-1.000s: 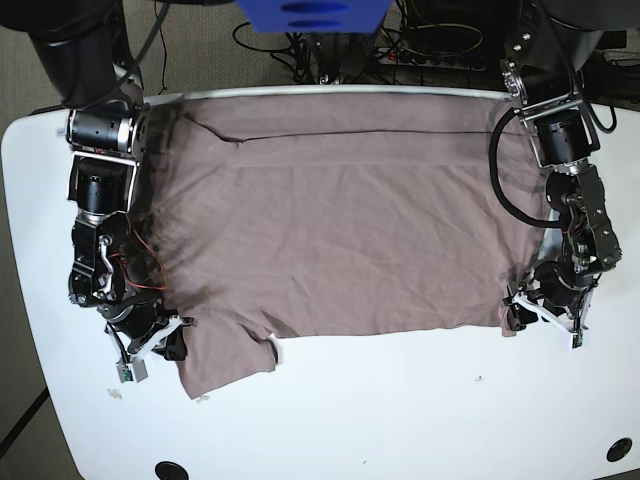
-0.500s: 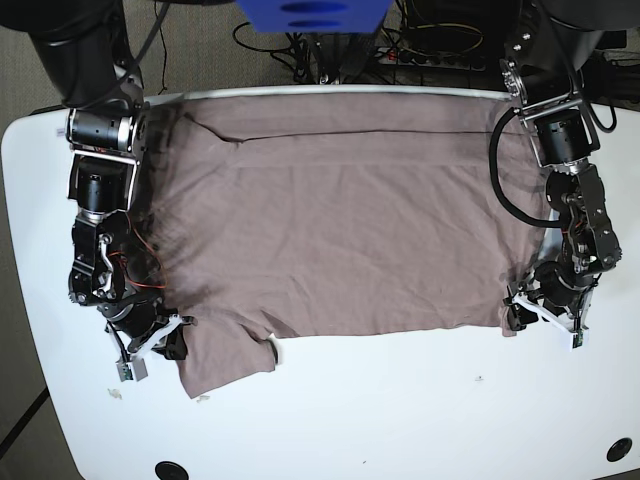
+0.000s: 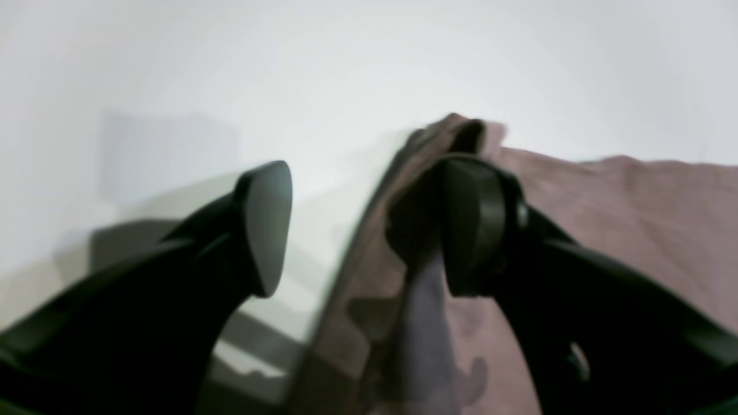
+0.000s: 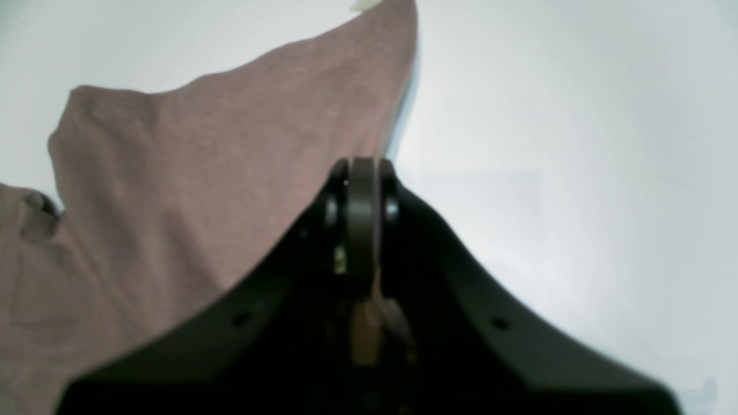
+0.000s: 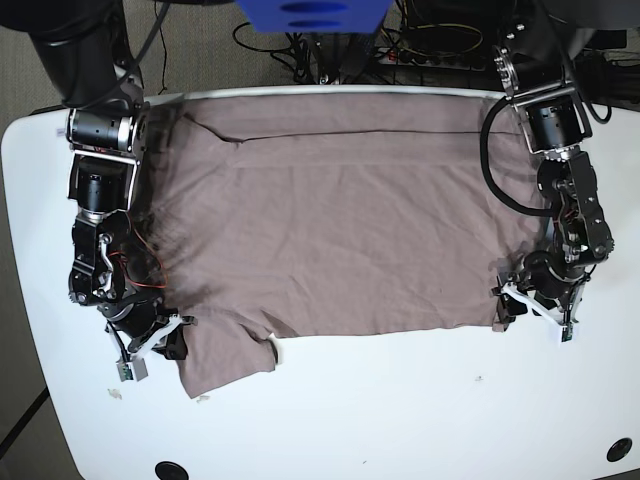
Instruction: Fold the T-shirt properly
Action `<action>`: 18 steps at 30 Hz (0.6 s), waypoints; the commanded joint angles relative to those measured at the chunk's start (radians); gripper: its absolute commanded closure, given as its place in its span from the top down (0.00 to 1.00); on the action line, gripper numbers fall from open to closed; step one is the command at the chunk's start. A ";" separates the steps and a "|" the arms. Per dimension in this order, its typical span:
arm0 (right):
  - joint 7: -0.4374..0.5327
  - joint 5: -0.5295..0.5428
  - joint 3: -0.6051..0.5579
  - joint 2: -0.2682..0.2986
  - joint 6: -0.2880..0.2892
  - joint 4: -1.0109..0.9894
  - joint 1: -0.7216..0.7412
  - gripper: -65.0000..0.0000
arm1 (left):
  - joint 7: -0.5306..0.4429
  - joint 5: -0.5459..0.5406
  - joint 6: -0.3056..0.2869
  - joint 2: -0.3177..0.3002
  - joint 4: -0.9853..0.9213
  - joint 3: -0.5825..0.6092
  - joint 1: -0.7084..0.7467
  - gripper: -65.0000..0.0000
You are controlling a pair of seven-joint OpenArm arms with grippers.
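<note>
A white counter with rounded corners fills most of the overhead view, with a tangle of dark cables and a blue object on the floor beyond its far edge. The T-shirt, a dusty mauve garment of thin wrinkled fabric, lies spread flat across the far half of the counter, reaching from one arm to the other, with a long crease running across it near the counter's far edge. One sleeve juts out from the shirt's near edge toward the front of the counter. The right gripper sits at the shirt's near corner beside that sleeve; in the right wrist view its black jaws are clenched flat together, and the right gripper has a sliver of what looks like fabric between them, though the blur makes it hard to say whether cloth is truly pinched. The left gripper is moving above the shirt's opposite near corner. In the left wrist view the left gripper is released, its jaws standing well apart: one finger is over bare counter just off the shirt's edge, the other finger is above the fabric, and the folded hem of the T-shirt runs between them. Both wrist views are soft and out of focus.
</note>
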 commanded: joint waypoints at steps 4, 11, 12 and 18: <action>-0.014 -0.007 -0.001 0.004 -0.002 0.017 0.013 0.00 | 0.009 -0.012 -0.006 0.024 0.079 -0.020 -0.013 0.59; -0.014 -0.006 -0.002 0.004 -0.001 0.018 0.012 0.00 | 0.009 -0.015 -0.006 0.025 0.062 -0.015 -0.021 0.59; -0.014 -0.008 0.000 0.005 0.001 0.018 0.011 0.00 | 0.012 -0.018 -0.006 0.022 0.048 -0.016 -0.023 0.59; -0.014 -0.009 0.000 0.007 0.002 0.018 0.010 0.00 | 0.015 -0.041 -0.009 0.013 0.025 -0.023 -0.029 0.59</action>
